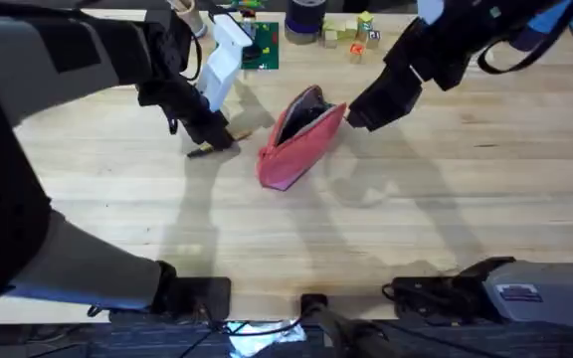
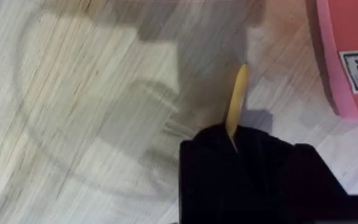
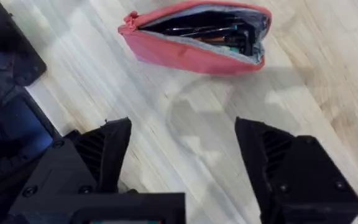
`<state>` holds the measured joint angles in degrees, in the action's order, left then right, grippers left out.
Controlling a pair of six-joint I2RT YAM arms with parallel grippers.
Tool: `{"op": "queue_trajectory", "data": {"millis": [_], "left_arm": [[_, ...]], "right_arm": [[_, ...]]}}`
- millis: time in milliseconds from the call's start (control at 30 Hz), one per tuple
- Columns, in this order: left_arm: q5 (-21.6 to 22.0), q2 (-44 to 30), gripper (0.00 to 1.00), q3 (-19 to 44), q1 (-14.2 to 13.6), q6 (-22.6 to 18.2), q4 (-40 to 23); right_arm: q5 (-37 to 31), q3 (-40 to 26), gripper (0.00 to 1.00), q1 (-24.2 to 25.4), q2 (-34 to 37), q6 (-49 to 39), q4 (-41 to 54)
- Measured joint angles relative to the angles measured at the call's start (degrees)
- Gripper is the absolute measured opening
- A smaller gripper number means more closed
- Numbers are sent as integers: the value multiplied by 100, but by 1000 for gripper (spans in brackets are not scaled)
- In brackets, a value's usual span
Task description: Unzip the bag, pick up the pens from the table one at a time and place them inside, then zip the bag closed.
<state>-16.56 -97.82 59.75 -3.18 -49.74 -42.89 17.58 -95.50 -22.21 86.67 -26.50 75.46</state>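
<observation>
The pink bag (image 1: 294,149) lies unzipped mid-table, its dark lining showing. In the right wrist view the bag (image 3: 185,53) gapes open with slim dark items inside. A tan-yellow pen (image 2: 237,99) lies low over the table (image 1: 446,199), its middle pinched in my left gripper (image 2: 232,143), which is shut on it. From overhead, my left gripper (image 1: 214,137) is just left of the bag, with the pen (image 1: 239,133) poking out toward it. My right gripper (image 1: 358,115) hovers at the bag's far right end, and its fingers (image 3: 107,146) stand wide open with nothing between them.
A green board (image 1: 263,46), a dark cup (image 1: 304,20) and small coloured cubes (image 1: 352,36) sit along the far edge. Bare planks stretch in front of the bag and to its right.
</observation>
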Motion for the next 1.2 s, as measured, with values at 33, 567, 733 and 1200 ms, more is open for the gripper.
{"op": "queue_trajectory", "data": {"millis": [33, 567, 733, 1200], "left_arm": [[-2, 0, 72, 0, 0, 0, 2], [12, -1, 44, 34, 0, 31, -62], [124, -72, 38, 172, -44, 223, -205], [571, -65, 40, 1008, -275, 897, -1280]], "right_arm": [[0, 0, 996, 0, 0, 2, 0], [0, 0, 996, 1, 0, 17, 0], [0, 0, 996, 0, -4, 19, -9], [-29, 0, 996, 0, -850, 19, -1]]}}
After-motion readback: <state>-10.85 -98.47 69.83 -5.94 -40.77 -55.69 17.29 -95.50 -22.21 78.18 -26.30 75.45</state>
